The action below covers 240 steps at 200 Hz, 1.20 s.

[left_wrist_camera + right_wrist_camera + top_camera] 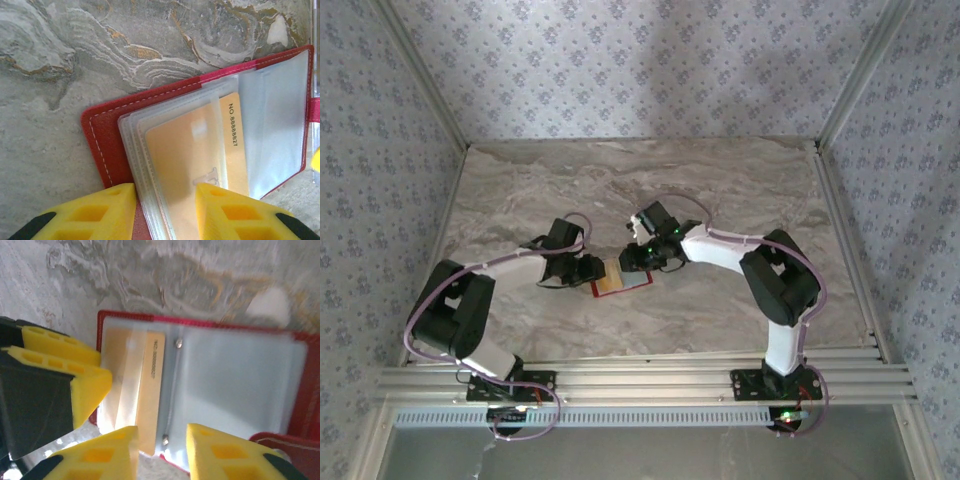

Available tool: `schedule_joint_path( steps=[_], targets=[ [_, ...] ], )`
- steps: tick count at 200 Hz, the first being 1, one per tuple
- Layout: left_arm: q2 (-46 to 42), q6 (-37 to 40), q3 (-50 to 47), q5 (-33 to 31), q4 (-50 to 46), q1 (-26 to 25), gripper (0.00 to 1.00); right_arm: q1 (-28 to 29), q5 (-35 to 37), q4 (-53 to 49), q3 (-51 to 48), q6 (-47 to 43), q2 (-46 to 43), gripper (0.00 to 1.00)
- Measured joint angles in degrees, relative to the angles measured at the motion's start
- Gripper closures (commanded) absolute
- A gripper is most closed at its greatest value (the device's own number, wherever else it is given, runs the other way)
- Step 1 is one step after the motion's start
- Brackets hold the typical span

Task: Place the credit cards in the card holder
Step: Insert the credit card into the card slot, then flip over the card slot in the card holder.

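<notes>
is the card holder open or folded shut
Open: the card holder lies spread flat, clear sleeves exposed, a credit card partly inside one.

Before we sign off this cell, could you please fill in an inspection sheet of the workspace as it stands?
Surface: marble-pattern table.
Job's things: the red card holder lies open with its clear sleeves up. One tan credit card is mostly inside a sleeve, its numbered edge sticking out.
Clutter: nothing seen.
Grippers: the left gripper is over the sleeves' edge and the right gripper is over the card's end. Both have jaws apart; whether either grips anything cannot be told.
Cables: pale cables loop along both arms, off the holder.
Surroundings: floral-papered walls, aluminium rails at the near edge.
</notes>
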Motion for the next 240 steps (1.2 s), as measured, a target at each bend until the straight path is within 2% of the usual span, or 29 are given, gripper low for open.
schedule_joint_path(
  steps=[26, 53, 82, 182, 204, 240],
  targets=[
    [-0.3, 0.0, -0.1, 0.0, 0.0, 0.2, 0.64, 0.1, 5.0, -4.7, 5.4, -3.7, 0.4, 0.72],
    [-0.3, 0.0, -0.1, 0.0, 0.0, 0.4, 0.64, 0.8, 10.8, -8.7, 10.7, -7.6, 2.6, 0.68],
    [-0.2, 0.0, -0.1, 0.0, 0.0, 0.6, 0.64, 2.2, 15.9, -11.7, 13.5, -10.5, 5.8, 0.67],
    [-0.2, 0.0, -0.1, 0.0, 0.0, 0.7, 0.64, 4.2, 22.4, -15.0, 14.7, -13.4, 11.2, 0.60],
    [-0.2, 0.0, -0.1, 0.0, 0.0, 0.7, 0.64, 4.8, 23.7, -15.0, 14.7, -13.4, 11.3, 0.63],
    [-0.2, 0.0, -0.1, 0.0, 0.0, 0.7, 0.64, 5.5, 26.2, -14.4, 14.3, -13.3, 11.4, 0.77]
  ],
)
